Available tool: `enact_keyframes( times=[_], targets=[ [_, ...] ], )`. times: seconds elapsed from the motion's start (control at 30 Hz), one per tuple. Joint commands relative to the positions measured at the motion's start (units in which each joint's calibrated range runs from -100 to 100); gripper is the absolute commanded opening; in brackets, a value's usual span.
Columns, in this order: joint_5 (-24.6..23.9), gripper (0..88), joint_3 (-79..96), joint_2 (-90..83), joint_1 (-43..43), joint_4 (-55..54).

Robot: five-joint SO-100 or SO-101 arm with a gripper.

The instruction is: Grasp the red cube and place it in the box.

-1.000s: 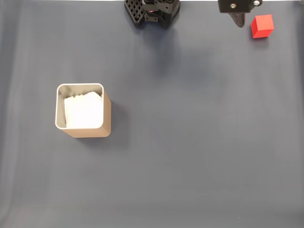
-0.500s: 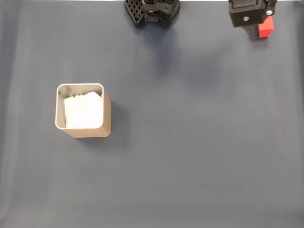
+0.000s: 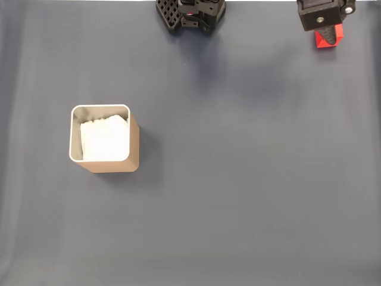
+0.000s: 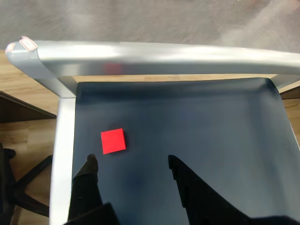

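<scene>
The red cube (image 3: 330, 39) lies on the dark mat at the far top right of the fixed view, its upper part covered by my gripper (image 3: 323, 22), which hangs over it. In the wrist view the red cube (image 4: 113, 140) rests flat on the mat just ahead of the left finger (image 4: 90, 165) and left of the gap; my gripper (image 4: 132, 161) is open with nothing between its fingers. The tan box (image 3: 100, 108) with its white lining stands upright at the left of the fixed view, far from the cube.
The arm's black base (image 3: 190, 13) sits at the top centre of the fixed view. In the wrist view a metal table frame (image 4: 140, 56) borders the mat just beyond and left of the cube, with wooden floor (image 4: 28, 93) past it.
My gripper has moved right along the top edge, from left of the cube to over it, and now covers the cube's upper part. Cube and box have not moved.
</scene>
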Motion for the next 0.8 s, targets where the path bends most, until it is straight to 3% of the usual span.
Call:
enact_keyframes(
  times=[0.0,0.77],
  targets=[
    [-0.39,38.7,0.5,-0.05,-0.62,-1.4],
    [-3.03,42.3,9.25,2.81,-1.68,-13.06]
  ],
)
